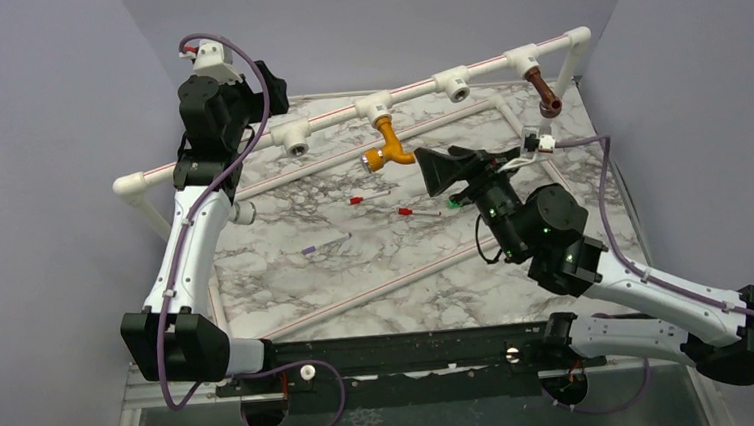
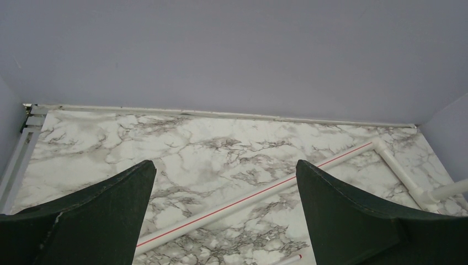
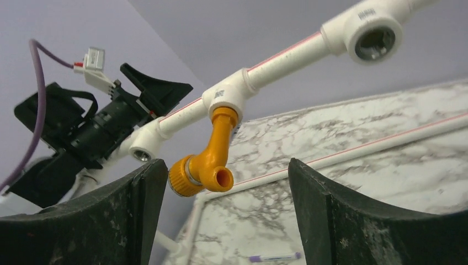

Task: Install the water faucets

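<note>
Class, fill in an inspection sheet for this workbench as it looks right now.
Surface: marble table, white pipe frame lying on it.
Job's things: orange faucet and brown faucet both hang from tees on the raised pipe.
Clutter: two red-tipped sticks, one purple-tipped stick.
Grippers: left gripper open, empty; right gripper open, facing the orange faucet.
Cables: purple cable along each arm.
Surroundings: plain lilac walls.

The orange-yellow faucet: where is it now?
In the top view, the orange-yellow faucet hangs from the second white tee fitting from the left on the raised pipe, at rear centre.
</note>
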Robot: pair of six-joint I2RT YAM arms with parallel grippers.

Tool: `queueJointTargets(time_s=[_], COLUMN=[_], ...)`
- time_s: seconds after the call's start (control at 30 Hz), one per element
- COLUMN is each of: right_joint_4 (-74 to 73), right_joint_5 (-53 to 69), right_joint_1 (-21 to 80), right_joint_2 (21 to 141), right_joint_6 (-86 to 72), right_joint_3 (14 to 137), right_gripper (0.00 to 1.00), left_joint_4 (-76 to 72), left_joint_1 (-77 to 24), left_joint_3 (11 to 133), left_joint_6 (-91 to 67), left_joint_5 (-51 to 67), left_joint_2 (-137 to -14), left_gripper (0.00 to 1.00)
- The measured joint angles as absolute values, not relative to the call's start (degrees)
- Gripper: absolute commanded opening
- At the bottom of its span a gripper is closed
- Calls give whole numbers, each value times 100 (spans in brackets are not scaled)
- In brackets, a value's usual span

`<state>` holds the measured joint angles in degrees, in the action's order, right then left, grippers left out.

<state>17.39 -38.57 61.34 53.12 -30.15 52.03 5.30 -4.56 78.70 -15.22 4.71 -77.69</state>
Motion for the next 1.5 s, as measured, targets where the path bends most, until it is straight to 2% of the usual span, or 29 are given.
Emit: queueJointTargets(time_s=[0.5, 0.8, 1.03, 1.5], right_joint_4=[-668, -1302, -1135, 451], right_joint_5=[-1271, -985, -1181, -1896], right_joint_1=[6143, 6143, 6145, 6230], right_joint_2=[5570, 5909, 6208, 6862], right_joint_6=[3376, 6506, 7435, 9299], right_joint_3=[7024, 7054, 6932, 6090], right_gripper=[84, 84, 81, 66], left_joint_4=[528, 528, 528, 528], left_joint_1=[-456, -456, -456, -456], left_joint_3=[7870, 7870, 7870, 7870], left_joint_6=[-1522, -1522, -1522, -1525], left_joint_5=[471, 471, 473, 473], left_joint_2=[-7769, -7769, -7769, -7771], left_gripper=[99, 99, 99, 99])
